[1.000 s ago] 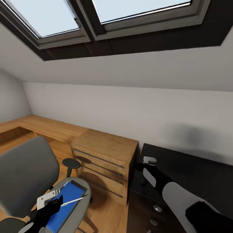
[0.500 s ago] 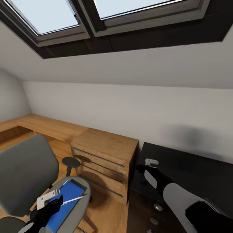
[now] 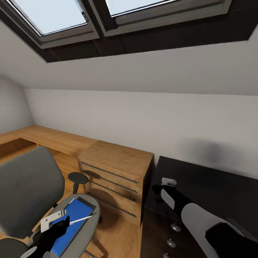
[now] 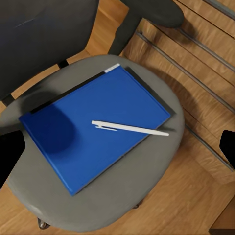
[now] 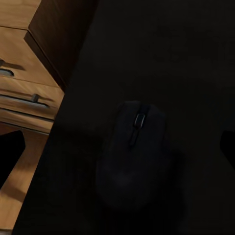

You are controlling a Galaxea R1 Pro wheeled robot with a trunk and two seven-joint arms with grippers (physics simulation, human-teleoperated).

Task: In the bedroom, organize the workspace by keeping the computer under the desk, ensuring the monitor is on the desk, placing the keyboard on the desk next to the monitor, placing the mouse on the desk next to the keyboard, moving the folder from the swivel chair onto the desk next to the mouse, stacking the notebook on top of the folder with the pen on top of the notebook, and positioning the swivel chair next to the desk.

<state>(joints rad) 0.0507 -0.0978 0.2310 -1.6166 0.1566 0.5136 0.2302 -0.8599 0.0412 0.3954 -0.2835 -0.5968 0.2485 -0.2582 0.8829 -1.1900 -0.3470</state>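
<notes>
Left gripper is hovering over the swivel chair seat, fingers apart, gripping nothing. Folder is lying flat on the seat, pen resting across it. Right gripper is hanging above the mouse near the tabletop edge beside the wooden cabinet, fingers apart.

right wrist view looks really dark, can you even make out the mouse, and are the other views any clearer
Right wrist view: the mouse barely separates from the black desk. Left wrist view: bright and sharp, the pen on the folder. Head view: evenly lit, with wide-angle stretch at the edges.
</notes>
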